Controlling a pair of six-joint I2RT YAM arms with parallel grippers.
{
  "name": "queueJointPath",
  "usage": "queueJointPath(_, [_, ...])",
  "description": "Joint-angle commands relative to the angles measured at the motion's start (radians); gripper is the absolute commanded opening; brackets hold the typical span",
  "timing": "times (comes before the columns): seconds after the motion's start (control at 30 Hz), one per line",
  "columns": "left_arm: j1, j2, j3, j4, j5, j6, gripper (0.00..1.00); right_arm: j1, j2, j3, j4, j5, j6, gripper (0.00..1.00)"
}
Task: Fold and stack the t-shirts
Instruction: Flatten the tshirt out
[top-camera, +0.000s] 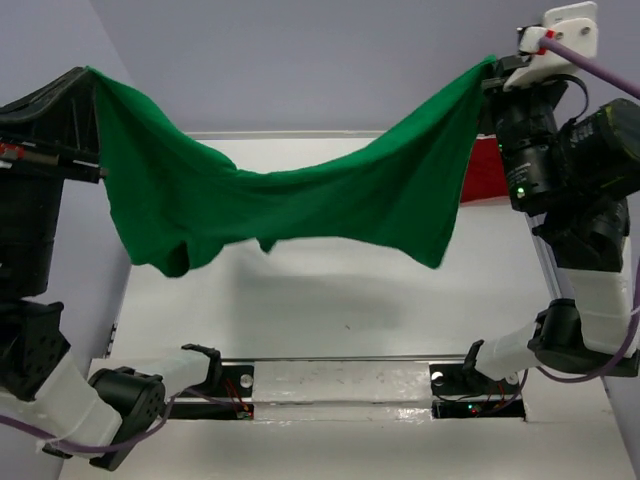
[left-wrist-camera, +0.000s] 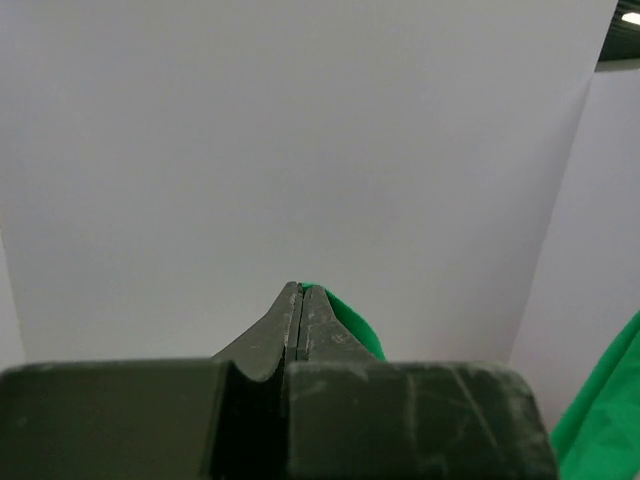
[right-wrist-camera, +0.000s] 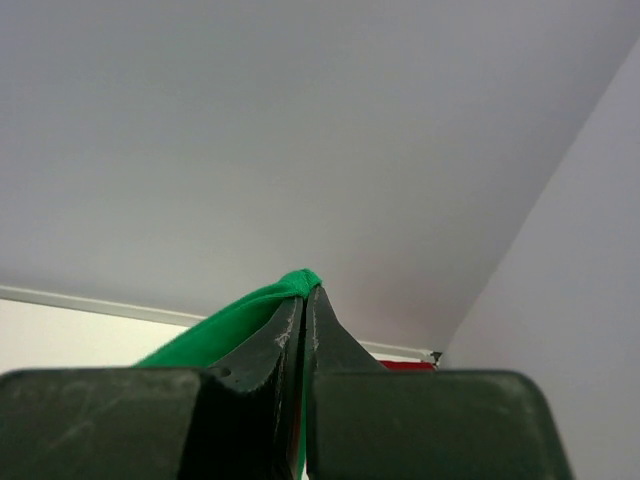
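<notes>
The left gripper (top-camera: 92, 72) is clenched on one upper corner of the bright green soft cloth t-shirt (top-camera: 300, 200). In the left wrist view its jaws are pressed flat together, with a small bulge of green cloth beside the tips. The right gripper (top-camera: 490, 68) is likewise clamped on the opposite upper corner, and a small fold of green cloth is seen over its tips in the right wrist view.

Between the two grippers the green shirt is held spread out in the air, well above the white table (top-camera: 350, 310). Its upper edge sags in a curve towards the middle and its lower edge hangs loose and uneven. A soft shadow is cast on the table beneath it.

Behind the right end of the hanging shirt, a dark red cloth t-shirt (top-camera: 483, 172) is seen at the far right of the table. It is largely hidden by the green cloth and the right arm, so its shape cannot be told.
</notes>
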Motion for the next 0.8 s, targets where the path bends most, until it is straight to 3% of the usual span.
queueJointPath(0.0, [-0.001,0.161,0.008,-0.03,0.0,0.003,0.0,-0.019,0.124,0.019,0.06,-0.021,-0.065,0.0])
queueJointPath(0.13, [-0.001,0.29,0.037,-0.038,-0.025,0.019,0.0,-0.202,0.201,0.001,0.022,-0.202,0.074,0.0])
queueJointPath(0.17, [-0.001,0.333,0.014,-0.023,-0.028,0.031,0.0,-0.291,0.248,0.019,-0.049,-0.29,0.119,0.0])
queueJointPath(0.33, [0.041,0.486,-0.07,0.034,-0.017,0.029,0.0,-0.468,0.338,-0.051,-0.072,-0.456,0.283,0.0])
queueJointPath(0.5, [0.077,0.631,-0.159,0.1,0.023,0.014,0.0,-0.527,0.416,-0.133,-0.079,-0.506,0.322,0.0])
queueJointPath(0.77, [0.117,0.812,-0.345,0.226,-0.031,0.009,0.0,-0.605,0.519,-0.239,-0.073,-0.563,0.351,0.0])
